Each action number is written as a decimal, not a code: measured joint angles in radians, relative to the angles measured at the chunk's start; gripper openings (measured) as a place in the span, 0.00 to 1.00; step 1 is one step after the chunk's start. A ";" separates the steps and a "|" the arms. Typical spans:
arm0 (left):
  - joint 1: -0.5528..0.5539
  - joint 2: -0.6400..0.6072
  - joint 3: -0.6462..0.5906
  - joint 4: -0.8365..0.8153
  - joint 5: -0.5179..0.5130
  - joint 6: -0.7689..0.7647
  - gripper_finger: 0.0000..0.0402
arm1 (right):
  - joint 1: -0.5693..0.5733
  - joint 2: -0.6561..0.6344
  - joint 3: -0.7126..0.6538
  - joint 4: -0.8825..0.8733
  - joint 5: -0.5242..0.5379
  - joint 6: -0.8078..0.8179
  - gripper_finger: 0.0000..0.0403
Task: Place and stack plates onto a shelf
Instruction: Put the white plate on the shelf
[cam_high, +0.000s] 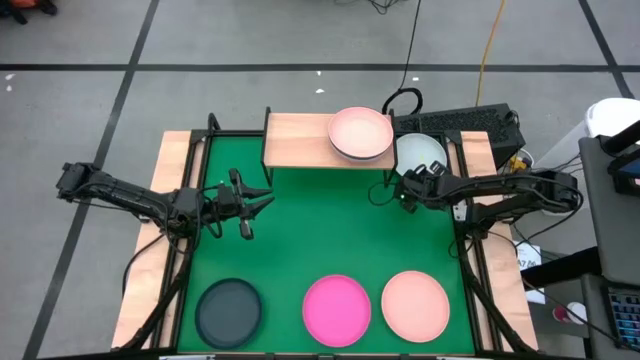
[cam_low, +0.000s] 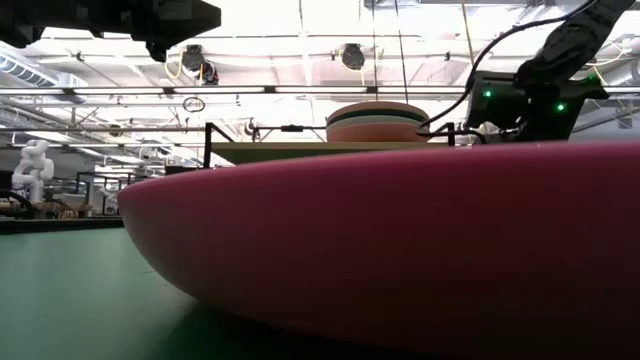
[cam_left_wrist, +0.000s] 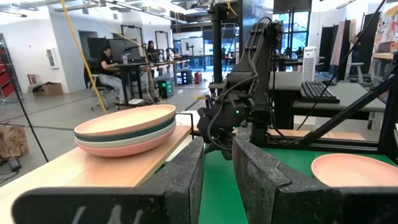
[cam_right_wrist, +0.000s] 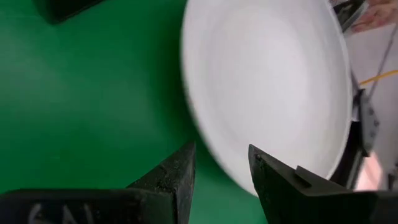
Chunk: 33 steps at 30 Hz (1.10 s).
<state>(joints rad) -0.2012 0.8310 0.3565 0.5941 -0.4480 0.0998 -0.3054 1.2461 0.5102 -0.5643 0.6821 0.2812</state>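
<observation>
The magenta plate (cam_low: 400, 240) fills the low view, with the shelf (cam_low: 270, 152) showing above its rim; the white plate (cam_right_wrist: 273, 81) is blurred.

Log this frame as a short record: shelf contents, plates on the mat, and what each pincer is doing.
shelf: holds one stack of plates at its right end, pink on top
mat, near edge: dark grey-teal plate, magenta plate, peach plate
mat, far right corner: white plate
left pincer: open, empty, above the mat left of centre
right pincer: open, at the white plate's rim
</observation>
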 joint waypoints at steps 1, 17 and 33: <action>0.000 0.000 0.000 0.000 0.000 0.000 0.23 | -0.003 0.000 0.000 0.000 -0.005 -0.003 0.32; 0.000 0.000 0.000 0.000 0.000 0.000 0.23 | -0.075 -0.003 -0.170 0.309 -0.043 -0.041 0.31; 0.000 0.000 0.000 -0.008 0.000 0.000 0.23 | -0.052 -0.104 -0.175 0.310 -0.089 -0.032 0.04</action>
<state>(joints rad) -0.2012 0.8310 0.3565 0.5865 -0.4480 0.0998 -0.3571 1.1425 0.3355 -0.2543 0.5933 0.2490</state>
